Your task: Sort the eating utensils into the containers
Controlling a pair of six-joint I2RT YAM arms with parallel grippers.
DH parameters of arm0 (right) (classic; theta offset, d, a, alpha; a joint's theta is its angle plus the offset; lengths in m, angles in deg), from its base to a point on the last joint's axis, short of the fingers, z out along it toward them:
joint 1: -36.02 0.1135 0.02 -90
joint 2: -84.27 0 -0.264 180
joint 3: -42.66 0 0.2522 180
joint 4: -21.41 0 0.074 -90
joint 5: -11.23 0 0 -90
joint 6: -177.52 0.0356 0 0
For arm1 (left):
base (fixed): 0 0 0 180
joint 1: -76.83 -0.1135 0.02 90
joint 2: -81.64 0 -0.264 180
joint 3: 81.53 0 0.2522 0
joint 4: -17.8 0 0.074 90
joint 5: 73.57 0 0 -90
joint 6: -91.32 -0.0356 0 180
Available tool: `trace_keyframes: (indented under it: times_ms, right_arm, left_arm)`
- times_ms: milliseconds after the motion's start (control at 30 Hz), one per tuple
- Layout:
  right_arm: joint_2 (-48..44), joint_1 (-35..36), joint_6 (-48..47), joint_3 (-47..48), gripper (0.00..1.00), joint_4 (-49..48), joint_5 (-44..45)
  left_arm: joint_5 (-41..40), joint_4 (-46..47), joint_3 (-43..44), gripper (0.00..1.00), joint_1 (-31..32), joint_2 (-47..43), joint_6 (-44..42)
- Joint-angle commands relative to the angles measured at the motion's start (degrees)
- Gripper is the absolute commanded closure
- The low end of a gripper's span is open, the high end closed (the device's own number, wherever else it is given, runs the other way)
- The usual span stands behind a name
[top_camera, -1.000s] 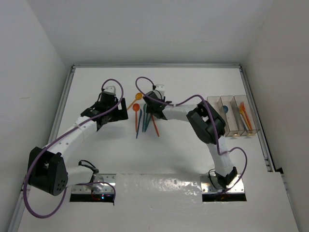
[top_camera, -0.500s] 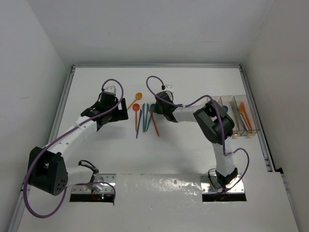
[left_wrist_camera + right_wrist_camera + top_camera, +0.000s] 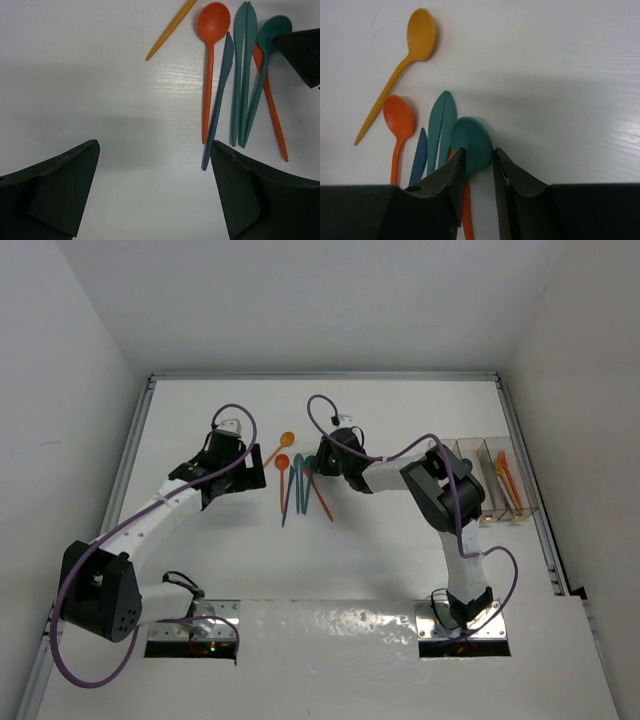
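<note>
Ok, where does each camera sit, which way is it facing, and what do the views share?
Top view: fixed above and behind the arms, looking down on the table; both arms show whole, bins at right.
Left wrist: looks down past the open left gripper at the utensils, upper right.
Right wrist: looks down along the right gripper, closed on the teal spoon.
Shared: all three show the orange spoon and teal spoon.

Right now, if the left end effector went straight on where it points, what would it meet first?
Likely the bare table ahead of the left end effector; the orange spoon lies off to the side. Depth is unclear.
</note>
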Motion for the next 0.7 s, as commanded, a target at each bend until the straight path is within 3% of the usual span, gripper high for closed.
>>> trace_keyframes:
  times_ms: [0, 233, 467, 667]
  right_arm:
    - [2.9, 0.1, -0.3, 0.4, 0.73, 0.3, -5.0]
    - [3.0, -0.8, -0.5, -1.2, 1.0, -1.7, -5.4]
    - [-1.3, -1.3, -2.2, -0.7, 1.0, -1.3, -6.7]
    - [-8.8, -1.8, -9.6, -0.1, 1.0, 6.1, -5.8]
  left_arm:
    - [0.0, 0.8, 1.0, 0.09, 0.1, 0.0, -0.2]
    - [-0.3, 0.5, 1.0, 0.09, 0.1, 0.0, -0.2]
    - [-0.2, 0.6, 1.1, 0.09, 0.1, 0.0, -0.2]
    - [-0.1, 0.4, 1.2, 0.09, 0.1, 0.0, -0.2]
